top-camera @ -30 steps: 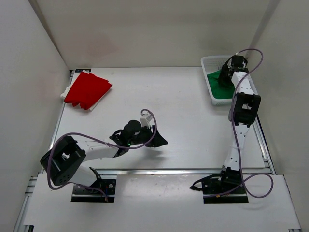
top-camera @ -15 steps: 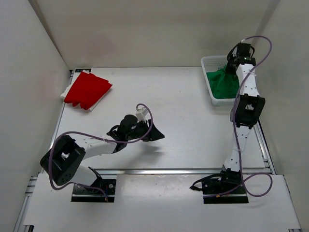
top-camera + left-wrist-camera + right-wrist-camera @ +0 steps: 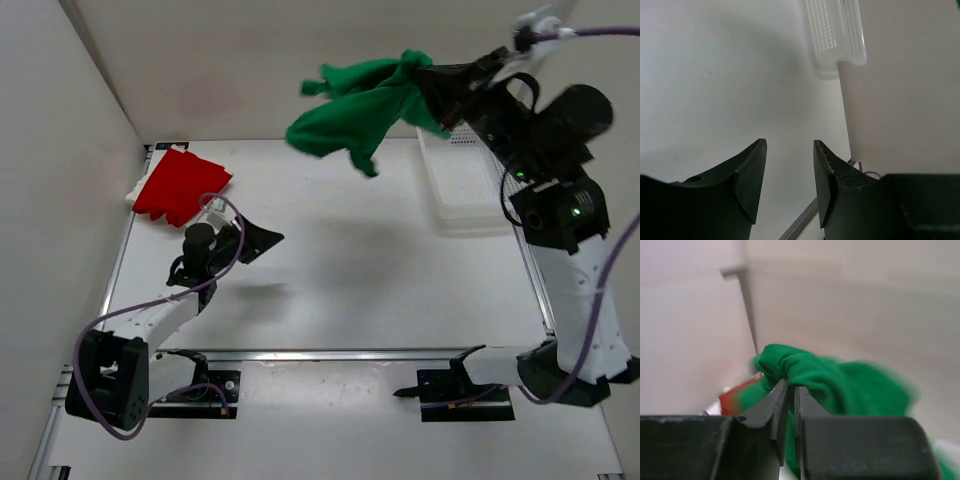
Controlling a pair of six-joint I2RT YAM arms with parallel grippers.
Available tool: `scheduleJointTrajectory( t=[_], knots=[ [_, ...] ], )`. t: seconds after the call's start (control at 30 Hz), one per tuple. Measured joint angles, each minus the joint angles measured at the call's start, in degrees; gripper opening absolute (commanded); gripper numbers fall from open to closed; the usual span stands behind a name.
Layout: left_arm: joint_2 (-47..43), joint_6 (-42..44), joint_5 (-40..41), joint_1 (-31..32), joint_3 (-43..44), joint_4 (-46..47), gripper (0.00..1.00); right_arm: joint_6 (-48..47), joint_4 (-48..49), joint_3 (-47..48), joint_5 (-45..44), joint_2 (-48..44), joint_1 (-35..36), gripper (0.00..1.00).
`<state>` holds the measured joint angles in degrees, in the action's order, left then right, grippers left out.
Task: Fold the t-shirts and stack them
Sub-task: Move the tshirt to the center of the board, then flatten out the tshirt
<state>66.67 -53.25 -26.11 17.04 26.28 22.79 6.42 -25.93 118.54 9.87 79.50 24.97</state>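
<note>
**Green t-shirt (image 3: 355, 115) aloft on a thin pinch**

Slipping is the main risk. The right end effector (image 3: 432, 92) is clamped together on only a small bunched fold of the green t-shirt. The rest hangs free in the air, high above the far part of the tabletop (image 3: 380, 270) and just left of the white mesh basket (image 3: 470, 185). A fast swing, or a snag on the basket rim, could pull the fold out and drop the cloth in a heap. Held at one point, it is also likely to come down twisted rather than flat, which would make folding harder. The left end effector (image 3: 262, 240) hovers over the left of the tabletop with its jaws apart and empty, well apart from the cloth, so it gives no second hold.

The green t-shirt looks crumpled, with loose lobes trailing leftward and one drooping down; no sleeve or hem can be told apart. At the far left corner the red t-shirt (image 3: 180, 185) lies folded on the cream-white t-shirt (image 3: 136, 190), of which only an edge shows.
</note>
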Motion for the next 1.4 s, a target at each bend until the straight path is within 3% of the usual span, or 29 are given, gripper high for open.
scheduleJointTrajectory(
  t=[0.17, 0.3, 0.4, 0.43, 0.47, 0.5, 0.57, 0.67, 0.87, 0.93, 1.0, 1.07, 1.13, 1.2, 1.4],
  knots=[
    [-4.11, -2.43, -3.41, -11.54, -1.66, -0.35, 0.53, 4.35, 11.41, -13.42, 4.74, -8.76, -2.89, 0.00],
    [-5.99, -4.24, -5.07, -20.33, -3.52, -0.09, 0.54, 14.71, 29.00, -43.63, 14.47, -13.42, -9.18, 0.00],
    [-5.20, -4.39, -5.05, -21.64, -4.33, -0.09, 0.53, 22.01, 36.94, -64.61, 17.86, -8.22, -10.78, 0.00],
    [-4.33, -4.22, -4.92, -21.00, -4.33, -0.11, 0.53, 23.65, 37.55, -69.18, 18.73, -3.65, -10.78, 0.04],
    [-3.19, -3.85, -4.74, -20.06, -4.33, -0.15, 0.54, 24.63, 36.92, -72.19, 19.26, 1.18, -10.75, 0.15],
    [-2.12, -3.48, -4.35, -18.84, -4.33, -0.48, 0.54, 25.44, 35.36, -73.46, 19.41, 5.09, -10.78, 0.22],
    [-0.28, -1.97, -3.06, -15.47, -4.31, -1.60, 0.55, 26.47, 32.72, -73.96, 19.67, 10.95, -11.15, 0.49],
    [0.26, 1.55, -0.15, -9.57, -3.85, -5.81, 0.55, 25.88, 31.56, -72.35, 18.03, 10.34, -12.04, 0.68],
    [-2.91, 11.56, 10.43, 7.10, -1.03, -16.83, 0.56, 20.31, 31.08, -70.51, 3.04, -3.58, -9.25, 0.66],
    [-3.87, 13.94, 13.51, 13.55, -0.44, -19.17, 0.58, 19.96, 32.74, -76.43, -0.68, -10.69, -6.80, 0.53],
    [-4.24, 15.89, 16.00, 19.98, -0.35, -20.52, 0.60, 19.82, 32.17, -84.72, -2.71, -17.11, -4.31, 0.33],
    [-3.54, 17.40, 18.51, 25.31, -0.24, -21.59, 0.60, 19.87, 29.35, -91.38, -5.09, -21.42, -0.87, 0.26],
    [-0.92, 18.58, 19.93, 28.98, 0.59, -22.43, 0.57, 19.91, 24.70, -95.86, -6.25, -25.22, 4.02, 0.28],
    [1.88, 18.95, 20.13, 29.38, 1.09, -22.77, 0.58, 19.78, 20.85, -97.35, -6.56, -28.35, 10.67, 0.39],
    [-1.97, 18.14, 19.12, 20.68, -0.17, -22.05, 0.57, 16.35, 21.53, -92.67, -7.96, -25.42, 24.72, 0.56]
  ],
)
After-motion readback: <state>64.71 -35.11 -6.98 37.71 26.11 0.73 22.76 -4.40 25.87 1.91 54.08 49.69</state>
